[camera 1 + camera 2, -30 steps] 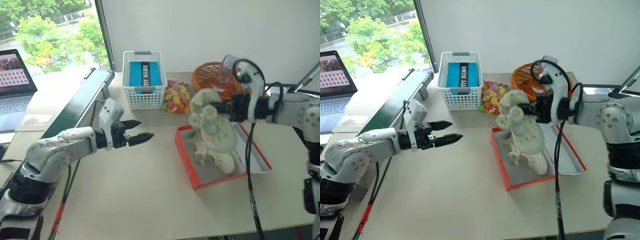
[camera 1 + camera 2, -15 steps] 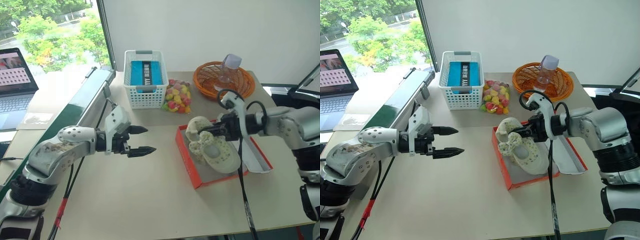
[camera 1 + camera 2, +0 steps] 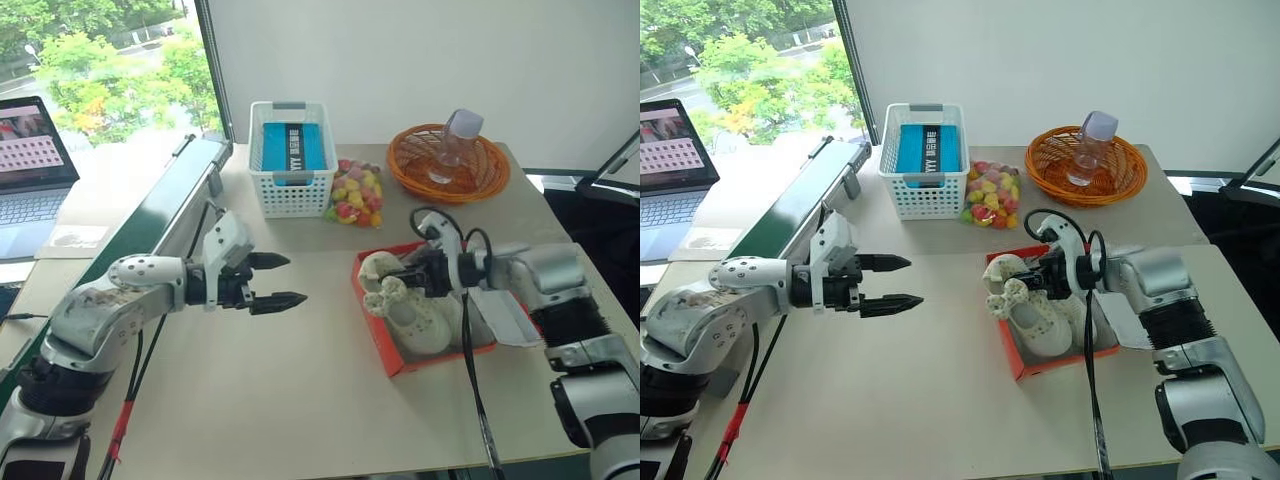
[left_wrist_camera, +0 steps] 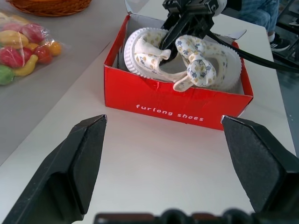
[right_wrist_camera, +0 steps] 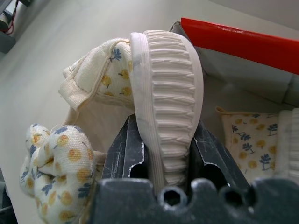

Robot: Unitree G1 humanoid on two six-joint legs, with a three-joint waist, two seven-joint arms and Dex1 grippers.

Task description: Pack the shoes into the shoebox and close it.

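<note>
The red shoebox (image 3: 397, 362) stands open on the table's right side, its lid (image 3: 507, 322) folded flat to the right. My right gripper (image 3: 410, 278) is shut on the ribbed sole edge of one cream shoe (image 5: 166, 98), which it holds tilted, low inside the box, its bow (image 4: 198, 65) toward the box's left wall. The other shoe (image 5: 247, 135) lies in the box beside it. My left gripper (image 3: 290, 280) hovers open above the bare table left of the box, pointing at it, with nothing between its fingers (image 4: 81, 161).
A white lattice basket (image 3: 290, 170) with a blue pack stands at the back. Beside it lies a bag of toy fruit and vegetables. An orange wicker bowl (image 3: 448, 170) holds a clear bottle (image 3: 456, 140). A dark rail (image 3: 170, 215) and a laptop (image 3: 30, 165) are at the left.
My right gripper has come down with the shoe from above the box to low inside it. The left gripper has rolled a little but stays in place, open.
</note>
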